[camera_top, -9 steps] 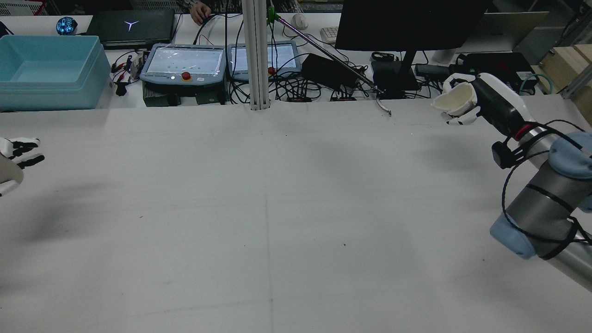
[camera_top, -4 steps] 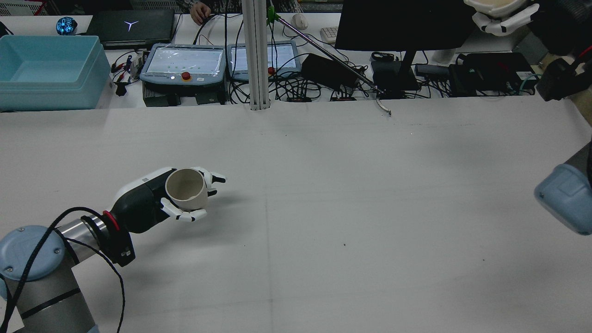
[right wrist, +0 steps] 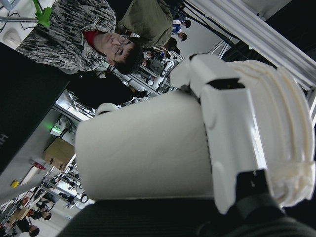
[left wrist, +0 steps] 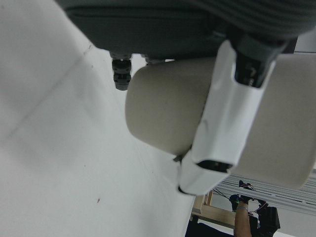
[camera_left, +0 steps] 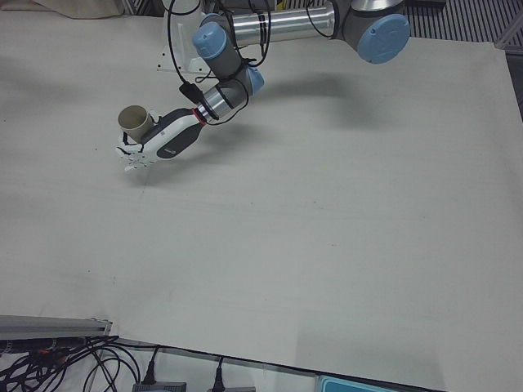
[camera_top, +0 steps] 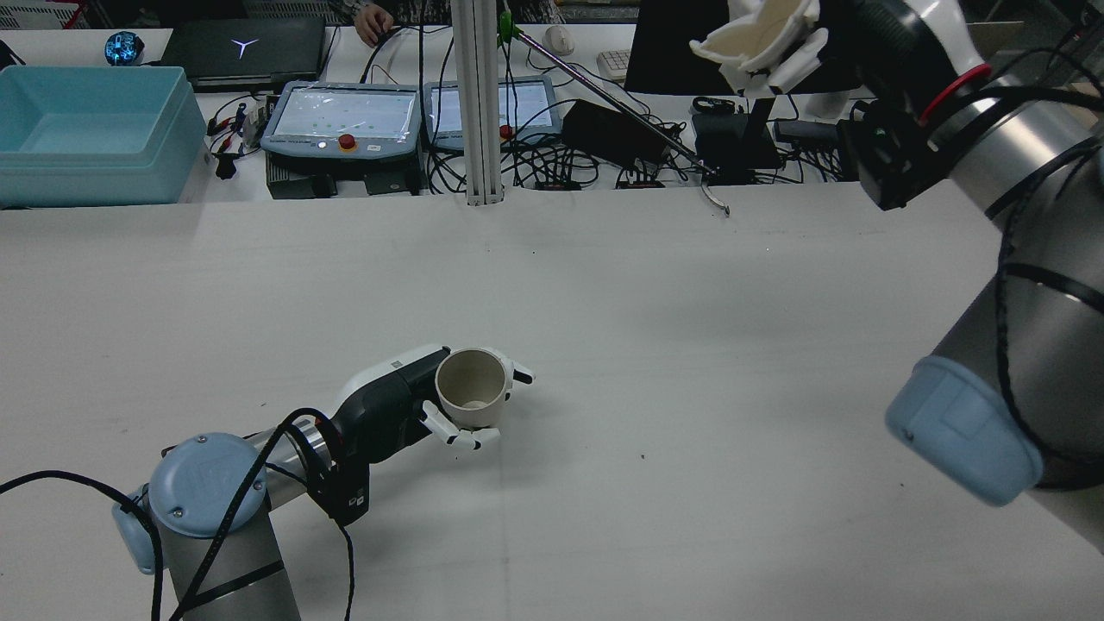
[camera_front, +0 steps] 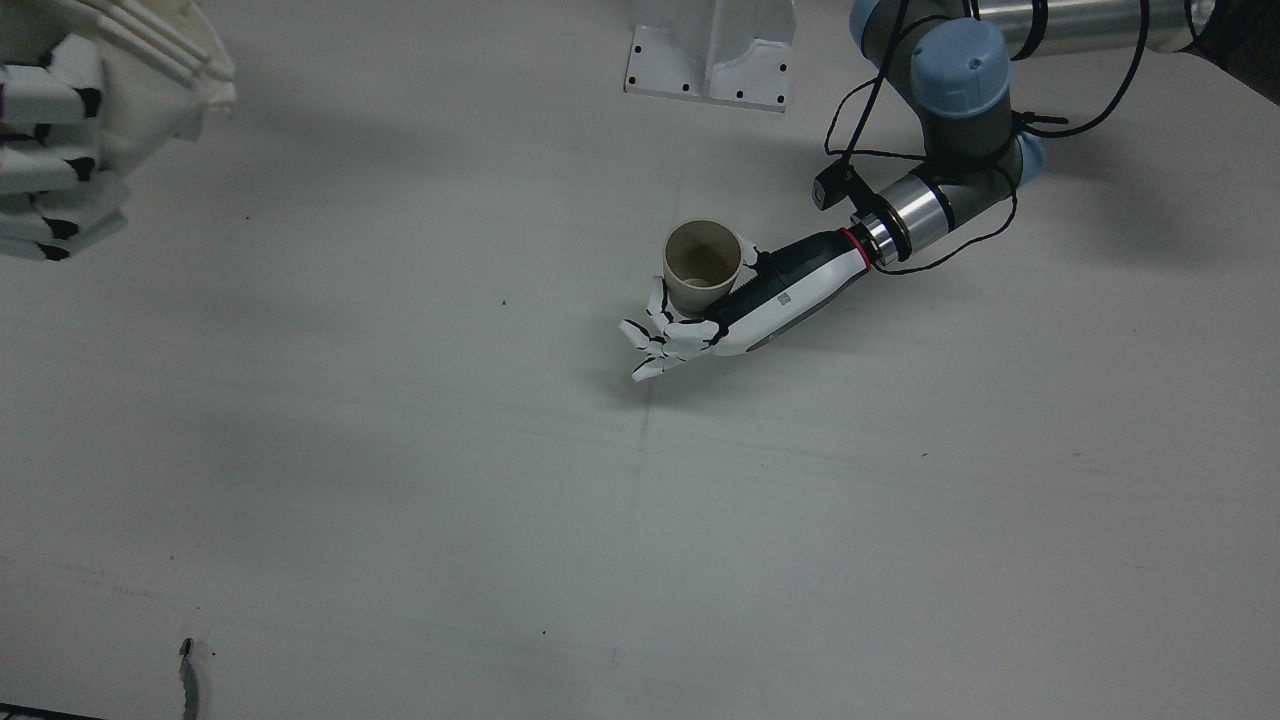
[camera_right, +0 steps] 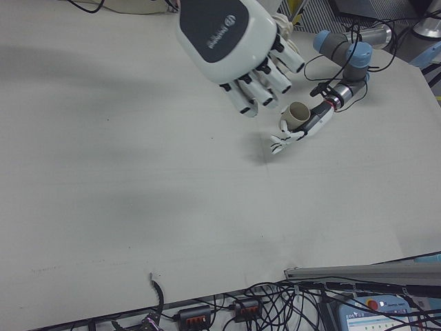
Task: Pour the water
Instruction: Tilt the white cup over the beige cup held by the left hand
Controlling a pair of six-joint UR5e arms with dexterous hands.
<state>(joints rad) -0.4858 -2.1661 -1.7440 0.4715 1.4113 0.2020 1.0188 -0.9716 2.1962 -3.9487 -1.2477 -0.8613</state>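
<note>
Since a moment ago, left hand (camera_top: 448, 412) carried further toward table (camera_top: 690, 362) centre, clasping upright beige cup (camera_top: 471, 390); right hand (camera_top: 780, 47) swung inward, high, gripping white ribbed cup (camera_top: 759, 34). Approach step, likely: needs bringing ribbed cup above beige one, then tilting. Wide bare surface around, edges far off.

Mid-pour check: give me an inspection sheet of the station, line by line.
Surface: white table, bare apart from small specks.
Job's things: beige cup upright; white ribbed cup tilted, high.
Clutter: nothing seen on the work area.
Hands: left hand shut on beige cup; right hand shut on white ribbed cup.
Cables: black cable looped around the left arm.
Surroundings: blue bin, teach pendants, monitor.
</note>
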